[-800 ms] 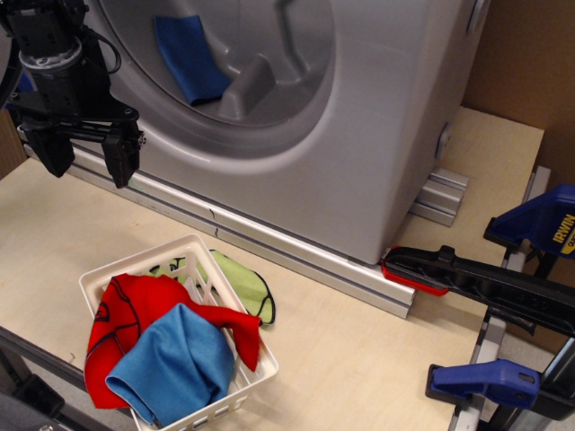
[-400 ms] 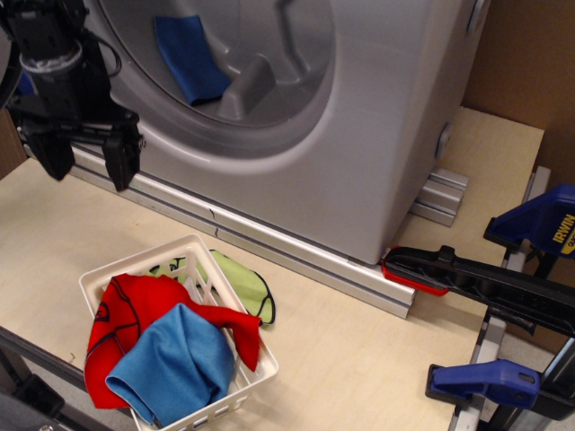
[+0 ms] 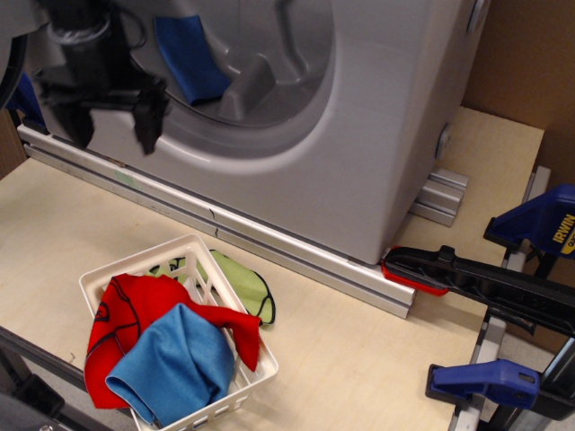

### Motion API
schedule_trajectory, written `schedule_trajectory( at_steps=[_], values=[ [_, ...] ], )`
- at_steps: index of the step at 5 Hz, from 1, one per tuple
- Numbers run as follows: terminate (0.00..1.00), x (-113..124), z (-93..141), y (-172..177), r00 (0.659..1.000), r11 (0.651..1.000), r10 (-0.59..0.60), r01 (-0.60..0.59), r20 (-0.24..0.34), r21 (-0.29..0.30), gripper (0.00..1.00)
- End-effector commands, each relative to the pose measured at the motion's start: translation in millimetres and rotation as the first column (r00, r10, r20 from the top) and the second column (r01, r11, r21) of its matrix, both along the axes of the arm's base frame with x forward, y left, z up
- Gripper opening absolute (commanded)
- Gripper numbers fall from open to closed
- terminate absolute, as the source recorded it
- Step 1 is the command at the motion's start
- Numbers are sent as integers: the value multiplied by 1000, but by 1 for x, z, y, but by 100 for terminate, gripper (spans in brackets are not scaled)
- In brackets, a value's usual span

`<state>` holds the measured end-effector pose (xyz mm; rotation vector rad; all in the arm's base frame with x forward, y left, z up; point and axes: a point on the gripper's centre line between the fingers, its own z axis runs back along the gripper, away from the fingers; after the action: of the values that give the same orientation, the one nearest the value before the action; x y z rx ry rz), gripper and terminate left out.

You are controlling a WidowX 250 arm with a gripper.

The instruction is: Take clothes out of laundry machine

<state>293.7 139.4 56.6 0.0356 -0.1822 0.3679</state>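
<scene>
Since the earlier frames the gripper (image 3: 112,133) has moved up and toward the machine's opening, and it is now blurred by motion; before, it hung lower, in front of the aluminium rail (image 3: 225,232). Its two fingers point down and stand wide apart, with nothing between them. The blue cloth (image 3: 189,58) that must come out lies inside the laundry machine (image 3: 377,135), draped on the drum wall above and beyond the jaws, on the far side of the round rim, beside the grey drum rib (image 3: 247,87). I judge that the reach into the drum is only starting, so most of the task is not done. What could go wrong: the fingers may strike the rim of the opening if the arm enters too low, or they may close on the rib and not on the cloth, because the two are very near each other; a thin pinch of soft fabric may also slip out on the way back. Counted: one gripper, one machine, one cloth in the drum, one white basket (image 3: 110,271) well below the jaws, holding one red garment (image 3: 126,314) and one more blue cloth (image 3: 175,364), with one lime-green cloth (image 3: 244,285) hanging at its side, and two blue clamps (image 3: 539,220) far to the side.
</scene>
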Motion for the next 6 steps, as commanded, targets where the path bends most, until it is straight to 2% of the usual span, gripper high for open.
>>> schedule_trajectory(
  at_steps=[1, 2, 3, 4, 5, 6],
  values=[
    [0, 50, 21, 9, 974, 986, 151, -161, 168, 44, 100],
    [0, 67, 18, 6, 951, 981, 186, -193, 246, 5, 100],
    [0, 76, 26, 3, 918, 968, 239, -249, 318, -10, 100],
    [0, 84, 29, 4, 904, 961, 267, -276, 334, -22, 100],
    [0, 93, 26, 10, 877, 945, 322, -323, 357, -59, 100],
    [0, 101, 16, 9, 856, 931, 361, -356, 370, -83, 100]
  ],
)
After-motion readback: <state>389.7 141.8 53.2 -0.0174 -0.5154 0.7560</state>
